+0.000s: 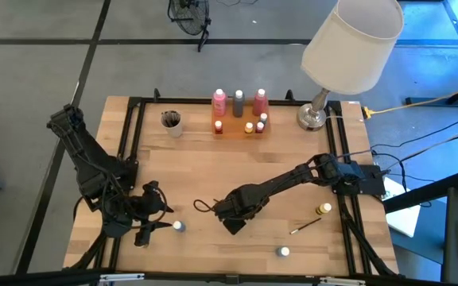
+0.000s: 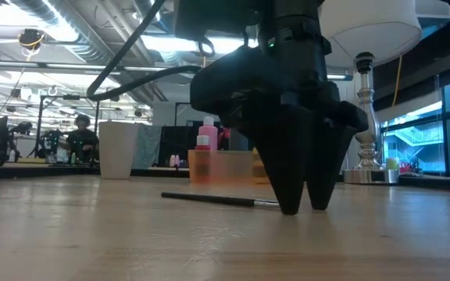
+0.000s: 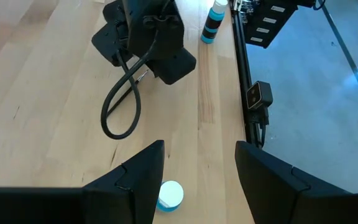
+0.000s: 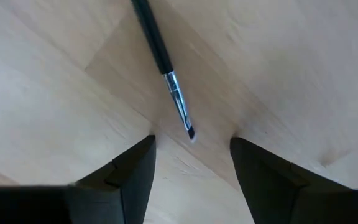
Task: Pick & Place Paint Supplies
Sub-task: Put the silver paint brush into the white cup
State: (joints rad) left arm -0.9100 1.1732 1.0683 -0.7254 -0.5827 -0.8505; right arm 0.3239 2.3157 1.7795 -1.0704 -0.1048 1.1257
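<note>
A thin dark brush (image 4: 160, 56) lies flat on the wooden table, and its bristle tip (image 4: 190, 132) sits between the open fingers of my right gripper (image 4: 191, 140). That gripper points straight down at the table's middle (image 1: 233, 225), with its fingertips at the table surface (image 2: 305, 207) on either side of the tip, which they do not touch. My left gripper (image 1: 164, 218) is open near the table's left near corner. A small white-lidded pot (image 3: 169, 194) stands on the table just ahead of it (image 1: 179, 226), untouched.
The flat orange tray (image 1: 239, 125) at the far edge carries three tall bottles and small pots. The beige cup (image 1: 172, 121) stands to its left and a lamp (image 1: 316, 115) to its right. A second brush (image 1: 307, 226), a yellow-lidded pot (image 1: 324, 209) and a white-lidded pot (image 1: 283, 252) lie toward the near right.
</note>
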